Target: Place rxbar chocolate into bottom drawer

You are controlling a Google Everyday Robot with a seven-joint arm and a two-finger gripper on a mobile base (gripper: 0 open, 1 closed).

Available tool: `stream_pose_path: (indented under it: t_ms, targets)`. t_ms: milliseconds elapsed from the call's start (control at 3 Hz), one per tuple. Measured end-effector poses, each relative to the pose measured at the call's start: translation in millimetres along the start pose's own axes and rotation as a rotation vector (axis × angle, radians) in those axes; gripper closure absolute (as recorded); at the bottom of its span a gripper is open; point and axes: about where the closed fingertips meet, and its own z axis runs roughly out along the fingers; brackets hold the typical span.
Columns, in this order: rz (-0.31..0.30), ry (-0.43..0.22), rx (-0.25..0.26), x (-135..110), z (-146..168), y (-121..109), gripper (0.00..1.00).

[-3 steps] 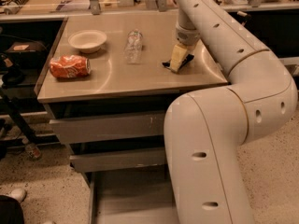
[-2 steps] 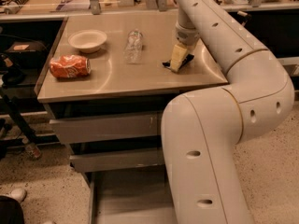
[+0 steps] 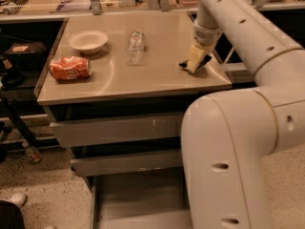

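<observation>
The rxbar chocolate (image 3: 184, 65), a small black-wrapped bar, lies at the right side of the grey counter top (image 3: 157, 78). My gripper (image 3: 195, 61) comes down from above and is shut on the bar at counter height. The wrapper sticks out on both sides of the yellowish fingers (image 3: 194, 56). The bottom drawer (image 3: 138, 192) is pulled open below, showing a flat grey floor. My large white arm covers its right part.
A crushed orange can (image 3: 70, 67) lies at the counter's left. A white bowl (image 3: 88, 41) and a clear plastic bottle (image 3: 136, 46) are further back. Two closed grey drawer fronts (image 3: 114, 130) sit above the open drawer. A dark cart (image 3: 14, 75) stands to the left.
My gripper and the bar have shifted slightly to the right, and the big arm link has moved right with them. The can, bowl and bottle have not moved.
</observation>
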Motion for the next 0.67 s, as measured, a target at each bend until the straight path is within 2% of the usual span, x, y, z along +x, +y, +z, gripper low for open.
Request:
stream_pose_path:
  t_ms: [333,667]
  targets:
    - [0.071,-0.021,-0.033,44,-9,2,1.0]
    - [0.092,-0.114,-0.122,83,-7,18,1.0]
